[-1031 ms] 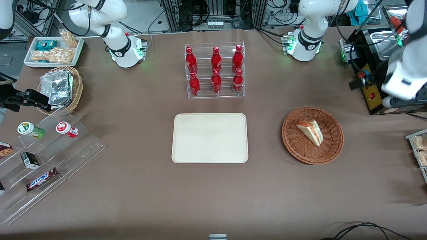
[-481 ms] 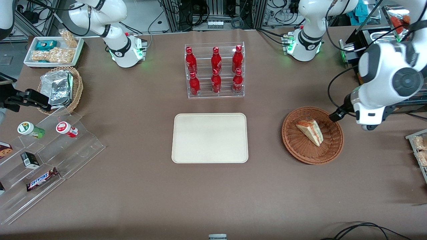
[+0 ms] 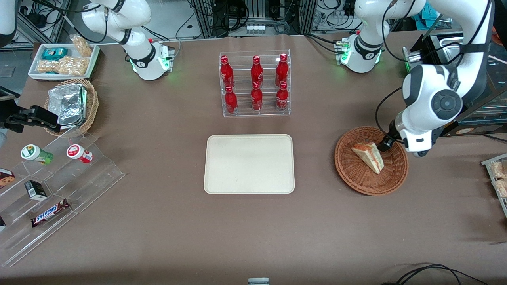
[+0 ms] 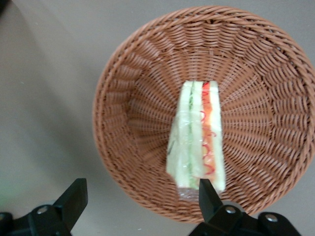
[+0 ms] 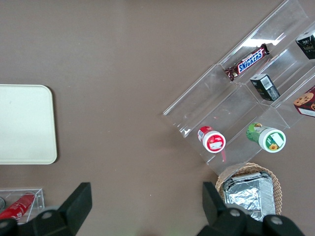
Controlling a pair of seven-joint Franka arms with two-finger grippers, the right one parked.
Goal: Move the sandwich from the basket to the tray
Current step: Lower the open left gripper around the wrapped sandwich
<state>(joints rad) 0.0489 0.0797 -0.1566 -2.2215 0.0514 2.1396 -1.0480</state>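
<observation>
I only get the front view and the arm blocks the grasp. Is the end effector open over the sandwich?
Observer: Yes. The left wrist view shows the end effector open wide and holding nothing.
Operator: Is it centred on the sandwich?
Observer: No. The sandwich lines up with one finger. The other finger hangs over bare table, just outside the basket.

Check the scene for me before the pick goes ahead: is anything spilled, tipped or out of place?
Nothing stands out. The sandwich lies intact in the basket, the tray sits flat and bare, and the bottles stand upright in their rack. The gripper hangs open over the basket beside the sandwich.
</observation>
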